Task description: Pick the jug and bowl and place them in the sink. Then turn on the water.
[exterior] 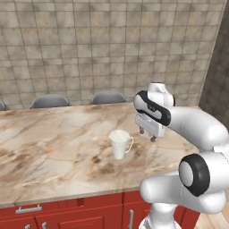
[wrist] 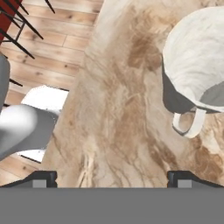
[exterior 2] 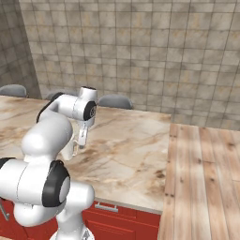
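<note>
- Reaching out over the marble table [exterior: 53,134], the white arm [exterior: 192,123] rose from the base, bent at its dark elbow joint and ran forward roughly level, with the wrist turned down so the hand pointed at the tabletop.
- Pincer [exterior: 146,135] hung above the table, clear of its surface, just beside the jug [exterior: 120,144] on the handle side and a little farther back; not touching it.
- Fingers stood spread wide with nothing between them; in the hand view the two dark fingertips [wrist: 186,178] sat far apart at the bottom corners, bare marble between.
- One jug counted: small, white, tapered, upright on the table near the middle of its near half, handle turned toward the pincer.
- In the hand view the jug [wrist: 192,65] lay toward the upper right, open mouth and looped handle visible, off to one side of the gap between the fingertips.
- In the right base view the arm's own links covered most of the jug; pincer [exterior 2: 82,139] pointed down beside it.
- Two grey chair backs [exterior: 50,100] fully counted behind the far table edge, with a sliver of a third at the left border.
- Red cabinet fronts [exterior: 67,217] ran under the near table edge; wooden plank floor [exterior 2: 206,187] lay to the right.
</note>
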Tool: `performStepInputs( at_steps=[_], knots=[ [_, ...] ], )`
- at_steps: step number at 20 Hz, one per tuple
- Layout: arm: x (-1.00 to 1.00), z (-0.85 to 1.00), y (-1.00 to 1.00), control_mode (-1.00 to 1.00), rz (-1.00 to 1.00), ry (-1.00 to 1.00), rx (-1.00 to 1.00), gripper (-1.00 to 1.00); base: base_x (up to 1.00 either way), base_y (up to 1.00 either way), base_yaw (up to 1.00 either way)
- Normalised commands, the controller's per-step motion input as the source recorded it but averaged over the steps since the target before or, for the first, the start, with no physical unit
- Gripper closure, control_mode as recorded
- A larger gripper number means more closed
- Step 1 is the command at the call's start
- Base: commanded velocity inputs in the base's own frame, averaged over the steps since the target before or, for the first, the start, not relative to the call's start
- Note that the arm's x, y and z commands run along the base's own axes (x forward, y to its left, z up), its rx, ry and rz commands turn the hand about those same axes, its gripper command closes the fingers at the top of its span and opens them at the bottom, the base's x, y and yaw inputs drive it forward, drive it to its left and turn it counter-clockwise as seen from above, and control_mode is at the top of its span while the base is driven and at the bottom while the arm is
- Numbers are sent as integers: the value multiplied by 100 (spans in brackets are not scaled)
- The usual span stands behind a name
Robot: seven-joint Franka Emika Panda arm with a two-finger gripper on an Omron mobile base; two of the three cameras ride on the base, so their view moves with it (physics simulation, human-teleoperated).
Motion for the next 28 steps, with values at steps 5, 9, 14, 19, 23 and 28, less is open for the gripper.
performStepInputs(
  at_steps=[5, 9, 14, 19, 23, 28],
  knots=[
    [27, -1, 0, -100, 0, 0, 0, -100, 0, 0, 0],
    [34, 0, 0, -100, 0, 0, 0, -100, 0, 0, 0],
    [38, 0, 0, -100, 0, 0, 0, -100, 0, 0, 0],
    [35, 0, 0, -100, 0, 0, 0, -100, 0, 0, 0],
    [12, 0, 0, -100, 0, 0, 0, -100, 0, 0, 0],
    [12, 0, 0, -100, 0, 0, 0, -100, 0, 0, 0]
  ],
)
